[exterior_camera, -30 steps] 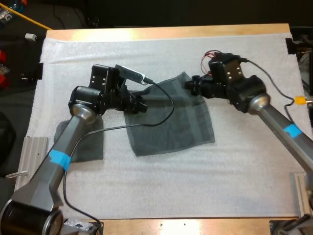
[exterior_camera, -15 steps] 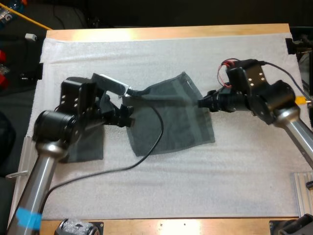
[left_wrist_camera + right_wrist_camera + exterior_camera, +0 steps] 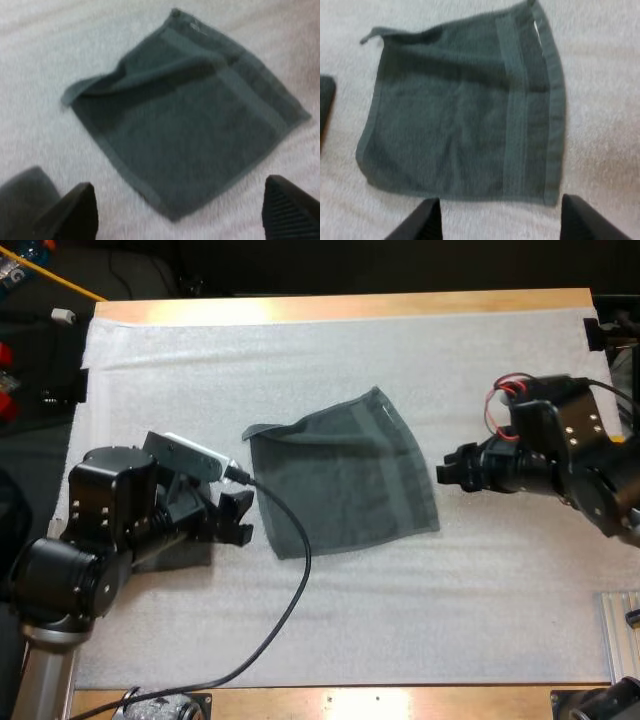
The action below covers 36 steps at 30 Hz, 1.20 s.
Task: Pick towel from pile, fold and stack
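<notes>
A dark grey-green towel point(image 3: 345, 480) lies spread on the white mat point(image 3: 330, 350) near the middle, its far left corner point(image 3: 256, 430) curled over. It also shows in the left wrist view point(image 3: 185, 115) and the right wrist view point(image 3: 460, 110), lying loose. My left gripper point(image 3: 242, 518) is open just left of the towel's near left edge, its fingers point(image 3: 70, 215) apart and clear of the cloth. My right gripper point(image 3: 448, 472) is open just right of the towel, fingers point(image 3: 422, 225) apart. A second dark towel point(image 3: 22, 192) lies by my left gripper.
The mat covers most of the wooden table point(image 3: 340, 306). A black cable point(image 3: 295, 590) trails from my left arm across the mat in front of the towel. Metal brackets point(image 3: 620, 625) sit at the near corners. Bare mat surrounds the towel.
Both grippers have drawn back from the towel's far corners, the left toward the near left, the right to the right. The towel has been let go and has settled on the mat.
</notes>
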### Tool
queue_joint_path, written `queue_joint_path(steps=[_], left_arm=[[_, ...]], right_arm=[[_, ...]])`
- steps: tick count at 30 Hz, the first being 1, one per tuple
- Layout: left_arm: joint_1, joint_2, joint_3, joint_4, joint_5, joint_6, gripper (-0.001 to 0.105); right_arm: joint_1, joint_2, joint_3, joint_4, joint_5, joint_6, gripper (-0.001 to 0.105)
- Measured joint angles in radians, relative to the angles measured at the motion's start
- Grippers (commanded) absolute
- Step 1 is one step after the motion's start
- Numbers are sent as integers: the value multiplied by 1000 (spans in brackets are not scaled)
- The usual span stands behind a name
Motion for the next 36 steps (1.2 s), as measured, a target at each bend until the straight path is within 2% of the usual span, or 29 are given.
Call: queue_joint_path(steps=[9,22,25,30,36], left_arm=[[0,-50,18,94,4,0,66],[0,-202,249,110,61,-44,66],[0,-202,291,110,61,-44,66],[0,-202,353,103,88,-44,66],[0,-202,369,100,112,-44,66]], right_arm=[[0,-99,31,64,0,1,51],[0,-262,305,57,0,97,51],[0,-260,375,13,0,116,51],[0,-259,514,-153,4,157,51],[0,-210,626,-314,38,249,51]])
